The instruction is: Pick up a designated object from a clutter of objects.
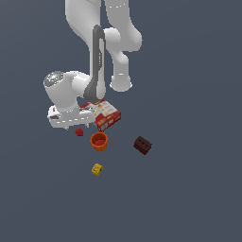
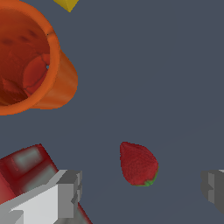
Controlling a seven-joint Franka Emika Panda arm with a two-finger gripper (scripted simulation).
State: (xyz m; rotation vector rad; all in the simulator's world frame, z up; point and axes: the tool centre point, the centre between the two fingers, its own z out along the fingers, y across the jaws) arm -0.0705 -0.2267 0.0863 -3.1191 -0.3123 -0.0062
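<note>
The gripper [image 2: 142,192] is spread wide, one finger on each side of the strawberry [image 2: 138,164], which lies loose on the table [image 2: 153,78] between them and touches neither. In the exterior view the strawberry [image 1: 79,132] sits just under the hand, near the orange cup [image 1: 99,141] on that view's right, with the printed box [image 1: 105,115] just beyond it. To do this well, I would descend straight down, keeping the fruit centred between the fingers, and close gently on its widest part. The box corner [image 2: 30,166] beside one finger looks like the main collision risk; the yellow block [image 1: 97,169] and brown block [image 1: 142,145] lie well apart.
</note>
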